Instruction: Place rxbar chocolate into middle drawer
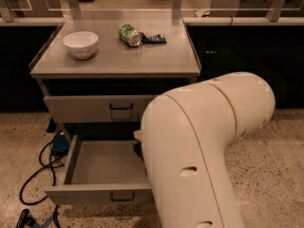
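A white bowl sits on the cabinet top, apart from a green can just beside a dark blue bar.
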Available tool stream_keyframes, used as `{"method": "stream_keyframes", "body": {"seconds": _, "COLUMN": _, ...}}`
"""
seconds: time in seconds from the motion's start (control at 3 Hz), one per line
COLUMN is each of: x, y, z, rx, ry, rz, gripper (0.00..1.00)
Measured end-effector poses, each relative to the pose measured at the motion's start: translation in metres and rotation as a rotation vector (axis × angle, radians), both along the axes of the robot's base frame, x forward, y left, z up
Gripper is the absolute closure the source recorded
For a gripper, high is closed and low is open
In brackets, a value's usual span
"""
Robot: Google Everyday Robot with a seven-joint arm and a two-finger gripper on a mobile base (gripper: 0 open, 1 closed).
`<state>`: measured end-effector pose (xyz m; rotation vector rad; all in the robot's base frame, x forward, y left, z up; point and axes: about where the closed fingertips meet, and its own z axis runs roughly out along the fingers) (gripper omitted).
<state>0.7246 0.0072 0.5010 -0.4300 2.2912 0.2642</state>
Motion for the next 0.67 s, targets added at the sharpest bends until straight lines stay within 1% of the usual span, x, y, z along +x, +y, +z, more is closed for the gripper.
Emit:
{"method": "stream_keyframes", "body": {"seconds": 0.33, "x": 0.0, "y": -0.003, "z": -0.001, "rx": -0.005, "ry": 0.004, "rz": -0.002, "gripper": 1.0}}
{"method": "stream_keyframes", "body": {"seconds": 0.67, "x": -0.014, "y": -0.008, "z": -0.012, "rx": 0.033, "ry": 0.006, "rz": -0.011, "gripper": 1.0}}
